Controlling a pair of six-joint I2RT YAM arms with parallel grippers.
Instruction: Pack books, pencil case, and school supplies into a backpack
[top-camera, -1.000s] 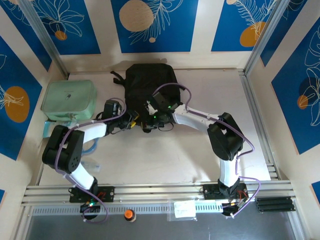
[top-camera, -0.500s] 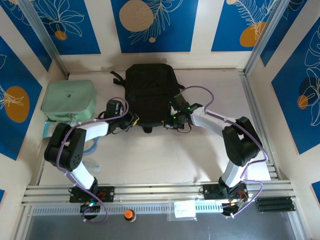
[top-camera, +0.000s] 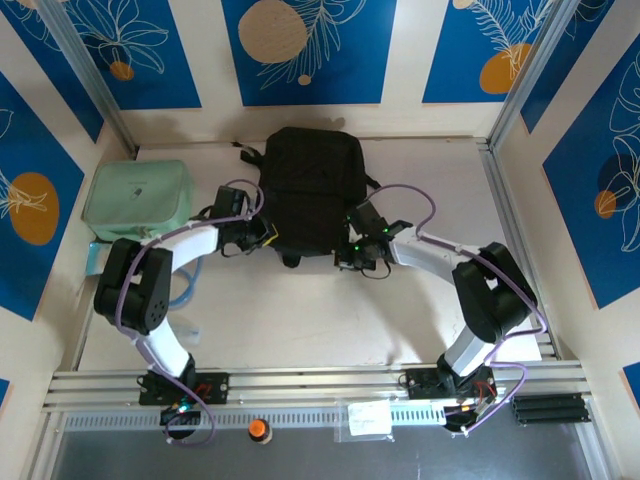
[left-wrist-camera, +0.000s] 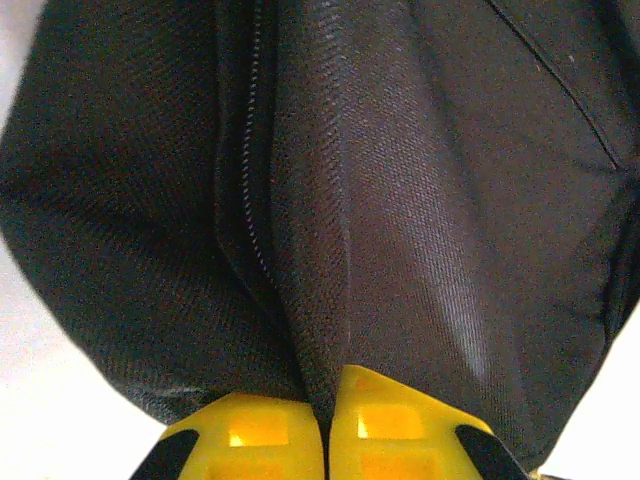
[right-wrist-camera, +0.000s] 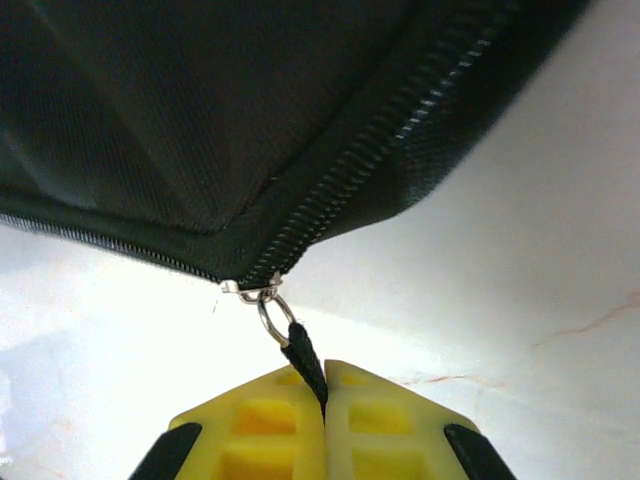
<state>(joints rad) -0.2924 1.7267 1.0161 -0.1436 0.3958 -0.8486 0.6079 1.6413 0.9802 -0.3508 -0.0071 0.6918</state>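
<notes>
Jaws on both arms are closed on the backpack (top-camera: 305, 190), which lies flat at the far middle of the pale surface (top-camera: 300, 320). It is black, with a strap (top-camera: 240, 152) poking out at its far left corner and its near edge turned toward the arm bases. The left arm (top-camera: 185, 245) reaches in from the left to the bag's near left corner. The right arm (top-camera: 440, 262) reaches in from the right to the near right corner.

In the left wrist view the left jaws pinch a raised fold of the woven black fabric. The cloth runs down into the seam between the two yellow pads (left-wrist-camera: 245, 440), which meet with no gap. A closed zipper line (left-wrist-camera: 248, 200) runs along the bag just left of that fold.

In the right wrist view the right jaws are clamped on the zipper pull, a short black cord tab (right-wrist-camera: 305, 360) caught between yellow pads (right-wrist-camera: 260, 440) pressed together. The tab hangs from a small metal ring (right-wrist-camera: 270, 312) on the slider, at the corner where the zipper teeth (right-wrist-camera: 370, 170) turn along the bag's edge. That corner sits lifted a little above the surface, with the white top showing beneath it.

A mint-green soft case (top-camera: 138, 203) rests at the far left, well apart from the backpack and just beyond the left arm's elbow.
</notes>
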